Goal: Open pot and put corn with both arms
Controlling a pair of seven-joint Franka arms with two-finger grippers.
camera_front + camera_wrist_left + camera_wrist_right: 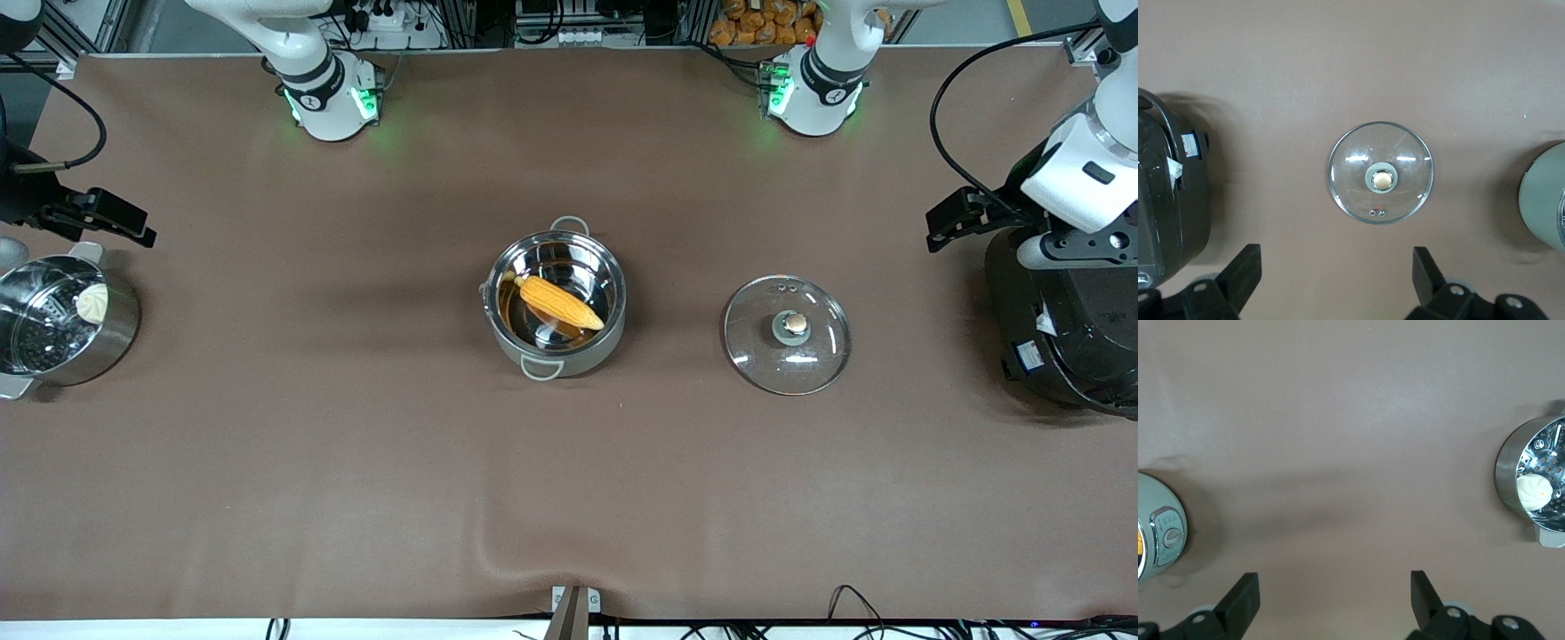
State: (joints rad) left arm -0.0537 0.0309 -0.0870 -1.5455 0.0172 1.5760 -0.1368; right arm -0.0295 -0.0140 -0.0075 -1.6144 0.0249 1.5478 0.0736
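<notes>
The steel pot (589,359) stands open in the middle of the table, and the yellow-orange corn (560,302) lies inside it. Its glass lid (756,342) with the copper knob lies flat on the table beside it, toward the left arm's end, and also shows in the left wrist view (1351,167). My left gripper (956,218) is open and empty, up over the table beside the rice cooker; its view (1336,275) shows bare cloth between the fingers. My right gripper (111,218) is open and empty, up over the table by the steamer pot, also over bare cloth (1335,597). The pot's edge shows in both wrist views (1541,200) (1155,527).
A big black rice cooker (1067,338) stands at the left arm's end of the table (1165,200). A steel steamer pot (116,342) with a white bun (92,302) stands at the right arm's end (1511,473). A brown cloth (356,462) covers the table.
</notes>
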